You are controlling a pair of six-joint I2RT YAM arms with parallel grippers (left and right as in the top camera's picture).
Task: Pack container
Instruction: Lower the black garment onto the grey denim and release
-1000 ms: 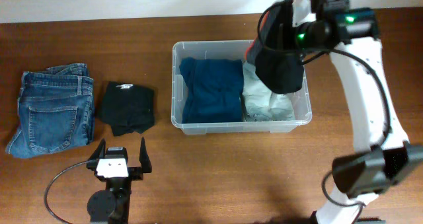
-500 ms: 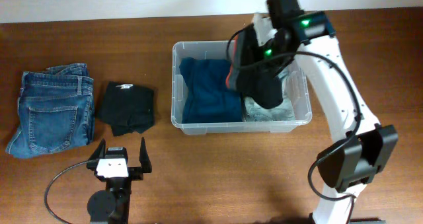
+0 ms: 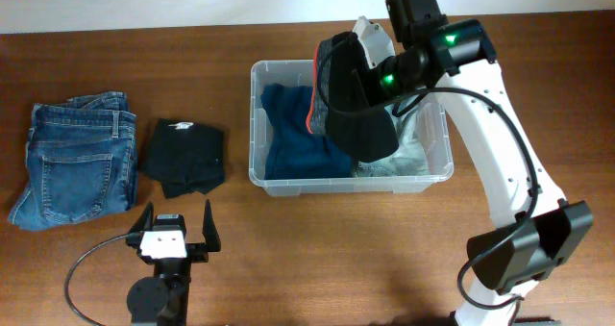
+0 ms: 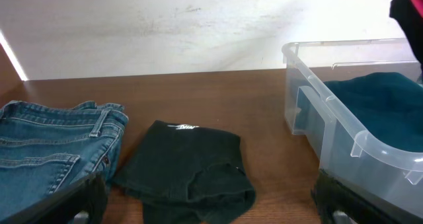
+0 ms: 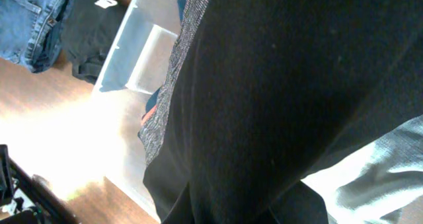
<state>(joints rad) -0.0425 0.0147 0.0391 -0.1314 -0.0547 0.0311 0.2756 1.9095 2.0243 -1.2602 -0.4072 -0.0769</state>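
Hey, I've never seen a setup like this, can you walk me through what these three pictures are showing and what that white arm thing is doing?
These are two robot arms at a wooden table, each ending in a two-finger gripper. One picture looks straight down from above; the other two come from small cameras on each arm's wrist.

From above, the white right arm reaches over a clear plastic container and holds a dark garment with a grey and orange edge, hanging over it. Its gripper shows in front of the cloth, which also fills most of the right wrist view. Inside the container lie a teal garment and a pale one.

The left gripper rests near the front edge, fingers open, holding nothing. Its camera looks across at folded jeans, a black shirt and the container's side.
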